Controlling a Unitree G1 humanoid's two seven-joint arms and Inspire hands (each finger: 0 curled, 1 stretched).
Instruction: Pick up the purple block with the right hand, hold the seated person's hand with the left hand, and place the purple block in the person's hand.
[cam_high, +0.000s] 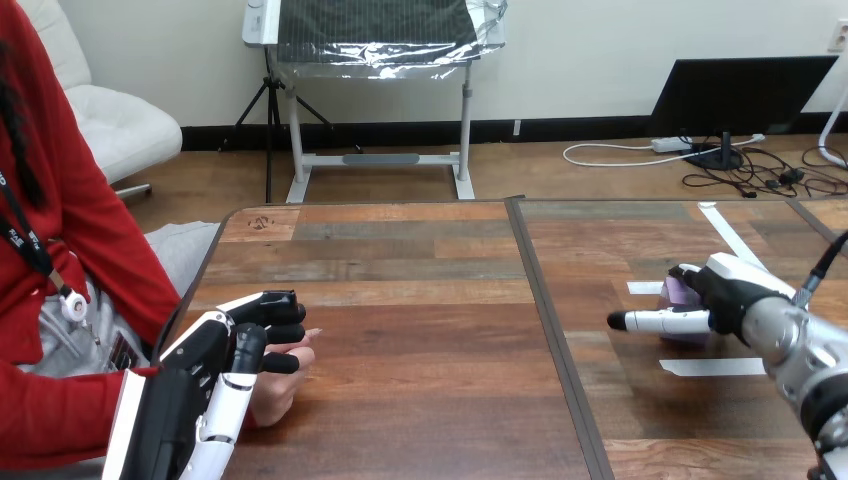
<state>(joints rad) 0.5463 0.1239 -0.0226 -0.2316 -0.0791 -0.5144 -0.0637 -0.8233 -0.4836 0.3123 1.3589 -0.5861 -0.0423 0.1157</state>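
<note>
Left hand (215, 385), at the table's (420, 310) left edge, clasps the person's hand (278, 392); right hand (735, 290) (one finger straight) is at the purple block (676, 296).

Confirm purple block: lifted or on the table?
On the table, apparently: purple block base meets the wood, no gap under it; right robot hand is at it.

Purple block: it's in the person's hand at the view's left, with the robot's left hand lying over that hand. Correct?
One thing is wrong. The small purple block is not in the person's hand; it is over at the right side of the wooden table, with the robot's right hand on it. The rest stands: the robot's left hand lies over the person's hand at the view's left. The head view shows this.
</note>
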